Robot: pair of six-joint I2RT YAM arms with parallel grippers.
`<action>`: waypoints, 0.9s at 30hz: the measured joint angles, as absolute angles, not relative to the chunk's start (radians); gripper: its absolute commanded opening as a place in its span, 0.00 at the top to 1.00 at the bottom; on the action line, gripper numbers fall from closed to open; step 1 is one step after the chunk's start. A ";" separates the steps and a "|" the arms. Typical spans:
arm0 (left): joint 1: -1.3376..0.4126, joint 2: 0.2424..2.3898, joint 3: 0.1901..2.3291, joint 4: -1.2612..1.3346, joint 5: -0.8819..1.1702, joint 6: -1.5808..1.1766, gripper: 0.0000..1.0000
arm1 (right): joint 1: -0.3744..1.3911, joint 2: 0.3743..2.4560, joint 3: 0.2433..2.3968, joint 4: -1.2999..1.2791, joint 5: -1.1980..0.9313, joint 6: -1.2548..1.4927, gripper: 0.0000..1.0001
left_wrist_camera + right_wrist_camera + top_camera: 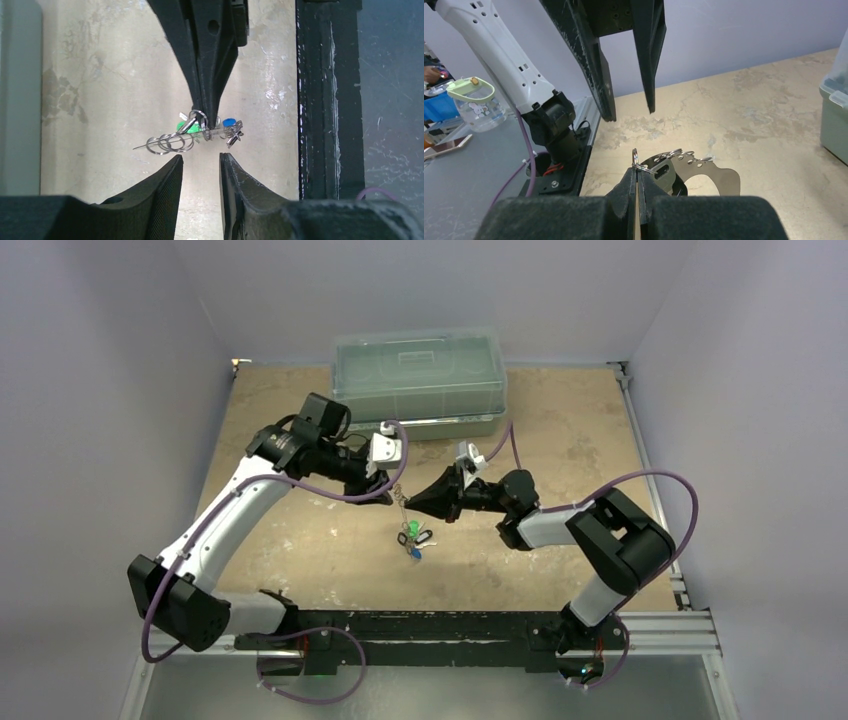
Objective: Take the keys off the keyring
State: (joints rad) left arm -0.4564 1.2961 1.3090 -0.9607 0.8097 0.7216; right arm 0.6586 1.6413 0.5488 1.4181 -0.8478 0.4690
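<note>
My right gripper [418, 502] is shut on the keyring [400, 494], a thin wire ring held above the table's middle. The keys [413, 537] hang from it in a bunch, with green and blue heads. In the right wrist view the shut gripper [637, 172] pinches the ring [635, 156], with a flat silver metal plate behind. My left gripper [386, 492] is open and empty, just left of the ring. In the left wrist view its fingers [170, 185] stand apart just short of the wire loops [170, 144] and the keys [229, 122].
A pale green lidded plastic box [420, 380] stands at the table's back; its corner also shows in the right wrist view [836, 110]. A black rail [420, 625] runs along the near edge. A clear cup [474, 102] sits off the table.
</note>
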 measured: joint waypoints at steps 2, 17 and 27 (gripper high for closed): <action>-0.469 1.311 1.309 -0.978 0.809 0.756 0.71 | 0.659 1.639 0.549 1.406 -0.847 0.460 1.00; -0.519 1.341 1.238 -0.896 0.810 0.751 0.80 | 0.659 1.627 0.548 1.400 -0.847 0.444 1.00; -0.521 1.341 1.206 -0.817 0.811 0.673 0.86 | 0.659 1.627 0.548 1.403 -0.847 0.444 1.00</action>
State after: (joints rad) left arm -0.5205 1.3411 1.2064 -0.8173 0.8112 0.6727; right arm 0.6586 1.6268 0.5476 1.4033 -0.8474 0.4438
